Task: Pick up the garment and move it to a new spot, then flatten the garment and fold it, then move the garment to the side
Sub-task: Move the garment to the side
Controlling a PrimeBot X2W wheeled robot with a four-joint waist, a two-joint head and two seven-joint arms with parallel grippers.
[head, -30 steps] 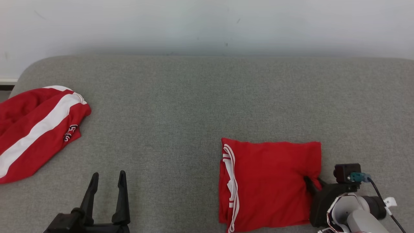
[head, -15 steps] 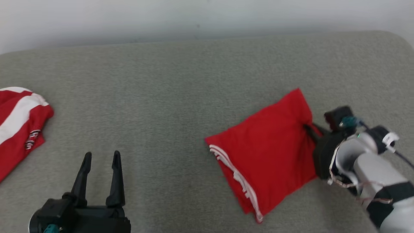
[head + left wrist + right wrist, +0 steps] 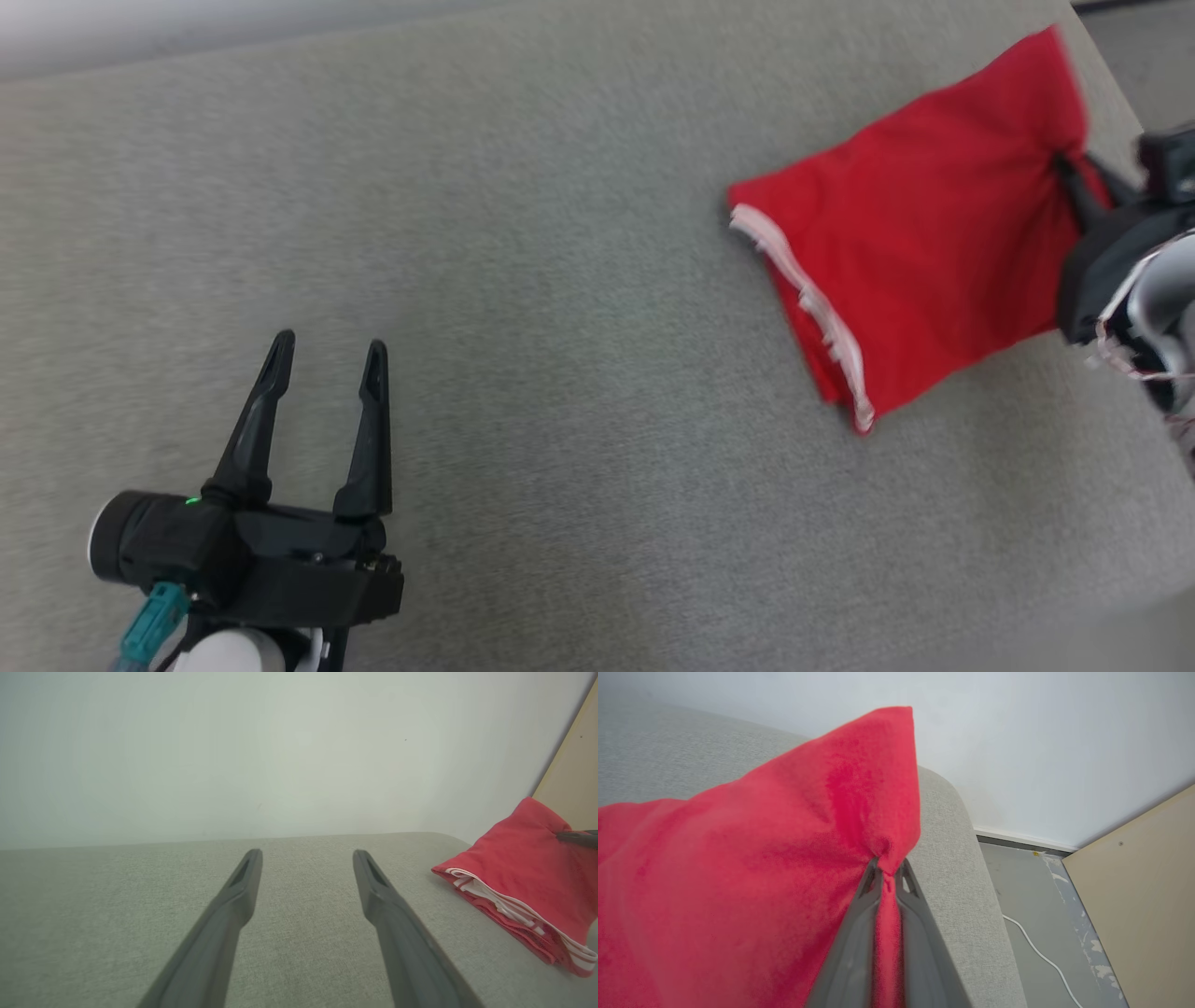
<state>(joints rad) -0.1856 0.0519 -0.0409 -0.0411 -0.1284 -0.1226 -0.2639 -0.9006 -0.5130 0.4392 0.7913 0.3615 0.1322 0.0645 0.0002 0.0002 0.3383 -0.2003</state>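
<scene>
The folded red garment (image 3: 920,215) with white trim lies near the right end of the grey table (image 3: 560,280). My right gripper (image 3: 1074,173) is shut on its right edge; the right wrist view shows the red garment (image 3: 761,858) pinched between the two fingers of that gripper (image 3: 887,870), beside the table's rounded end. My left gripper (image 3: 327,359) hovers open and holds nothing over the table at the lower left. In the left wrist view, the left gripper (image 3: 306,858) points along the table, with the garment (image 3: 523,882) off to its right.
The table's right end (image 3: 952,858) drops to a grey floor (image 3: 1017,896) with a white cable (image 3: 1041,952) and a tan board (image 3: 1134,882). A pale wall (image 3: 233,742) runs behind the table. Bare grey cloth lies between the two grippers.
The head camera has turned right and the view has tilted, so the other red-and-white garment left the picture. The right gripper closed on the folded garment and dragged it toward the table's right end, turning it.
</scene>
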